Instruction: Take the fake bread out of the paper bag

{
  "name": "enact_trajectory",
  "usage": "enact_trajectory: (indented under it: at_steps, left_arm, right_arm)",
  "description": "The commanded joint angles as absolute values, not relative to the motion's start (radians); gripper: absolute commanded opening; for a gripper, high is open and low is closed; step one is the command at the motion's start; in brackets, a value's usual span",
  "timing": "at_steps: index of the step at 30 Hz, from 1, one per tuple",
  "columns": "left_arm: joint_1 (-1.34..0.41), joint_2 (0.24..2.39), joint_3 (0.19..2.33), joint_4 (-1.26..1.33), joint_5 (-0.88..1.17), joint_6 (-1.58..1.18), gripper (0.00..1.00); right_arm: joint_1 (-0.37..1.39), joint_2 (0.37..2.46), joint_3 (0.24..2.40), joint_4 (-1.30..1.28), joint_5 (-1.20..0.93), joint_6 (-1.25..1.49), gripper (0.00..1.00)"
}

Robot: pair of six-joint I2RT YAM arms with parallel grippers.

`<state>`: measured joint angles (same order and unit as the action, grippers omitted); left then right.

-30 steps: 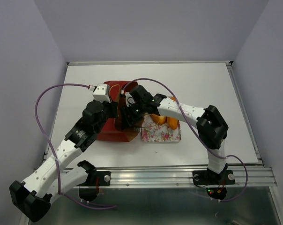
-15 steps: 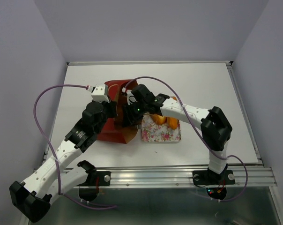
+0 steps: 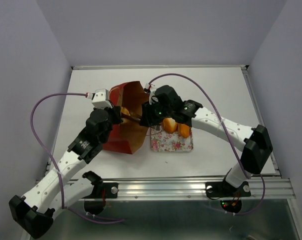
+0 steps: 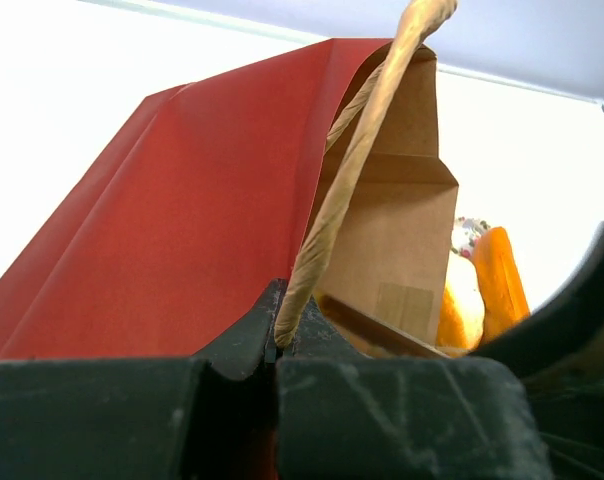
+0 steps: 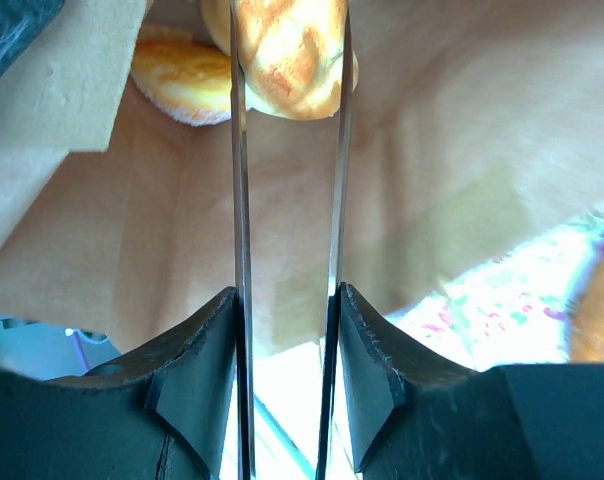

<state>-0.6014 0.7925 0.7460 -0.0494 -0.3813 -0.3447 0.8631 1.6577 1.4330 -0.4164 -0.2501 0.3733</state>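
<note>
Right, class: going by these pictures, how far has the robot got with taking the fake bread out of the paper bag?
Done: at least two orange pastries lie on the floral tray. In hand: the left gripper pinches the cord handle, holding the paper bag up, while the right gripper grips a criss-cross bun inside it with tongs. Left: another bun sits deeper in the bag.

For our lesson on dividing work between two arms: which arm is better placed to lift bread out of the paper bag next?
Right. The right end effector grips a bun inside the paper bag with tongs; the left end effector is shut on the cord handle, occupied holding the bag.
</note>
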Motion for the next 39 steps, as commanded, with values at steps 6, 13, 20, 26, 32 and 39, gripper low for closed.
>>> enact_trajectory:
  at_steps: [6, 13, 20, 26, 32, 39]
  left_arm:
    - [-0.606, 0.770, 0.767, -0.023, -0.474, -0.385, 0.00]
    - [-0.606, 0.787, 0.790, -0.049, -0.518, -0.448, 0.00]
    - [-0.606, 0.808, 0.815, -0.077, -0.545, -0.485, 0.00]
    - [-0.606, 0.824, 0.818, -0.089, -0.557, -0.503, 0.00]
    - [-0.606, 0.827, 0.824, -0.074, -0.557, -0.500, 0.00]
    - [-0.606, 0.825, 0.822, -0.072, -0.566, -0.502, 0.00]
  right_arm:
    - [0.847, 1.436, 1.385, -0.414, -0.077, 0.368, 0.01]
    - [0.828, 1.309, 1.367, -0.472, 0.058, 0.371, 0.01]
    - [0.819, 1.145, 1.333, -0.580, 0.259, 0.406, 0.01]
    - [0.819, 1.017, 1.307, -0.750, 0.417, 0.475, 0.02]
    - [0.819, 0.997, 1.235, -0.857, 0.313, 0.502, 0.04]
    - [0.819, 1.032, 1.106, -0.864, 0.158, 0.489, 0.07]
